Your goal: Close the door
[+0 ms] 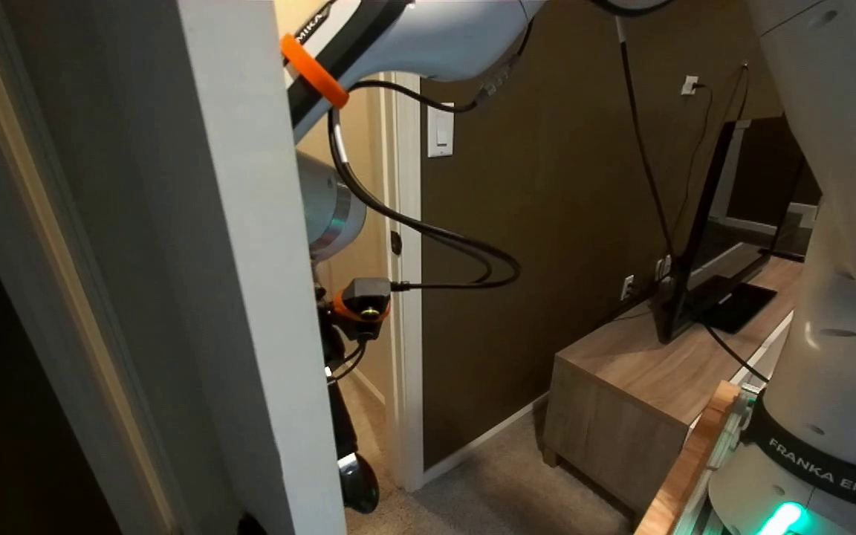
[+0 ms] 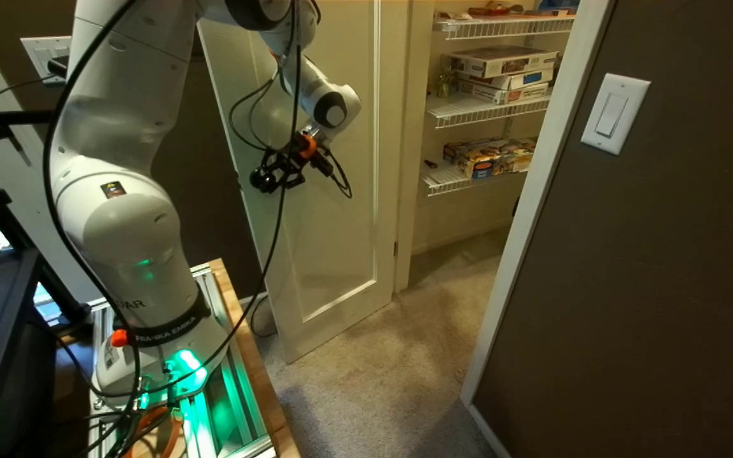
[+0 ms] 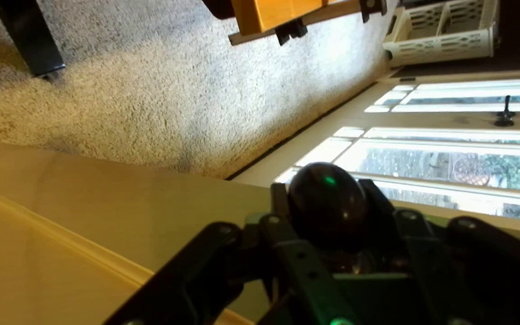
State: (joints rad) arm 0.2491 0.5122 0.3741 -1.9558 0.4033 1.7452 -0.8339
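The white panelled door (image 2: pixel 341 254) stands open, hinged beside the closet opening. Its free edge (image 1: pixel 272 297) is close to the camera in an exterior view, and its face (image 3: pixel 174 212) fills the lower left of the wrist view. The dark round knob (image 3: pixel 327 212) sits between the fingers of my gripper (image 3: pixel 325 198), with both fingertips against its sides. In an exterior view my gripper (image 2: pixel 277 170) is at the knob near the door's free edge. The door edge partly hides my gripper (image 1: pixel 342 416) in the remaining exterior view.
The white door frame (image 2: pixel 525 210) and brown wall with a light switch (image 2: pixel 615 114) are across the opening. Wire shelves (image 2: pixel 487 111) holding boxes are inside. A wooden TV stand (image 1: pixel 621 416) is along the wall. Loose cables (image 1: pixel 472 253) hang from the arm.
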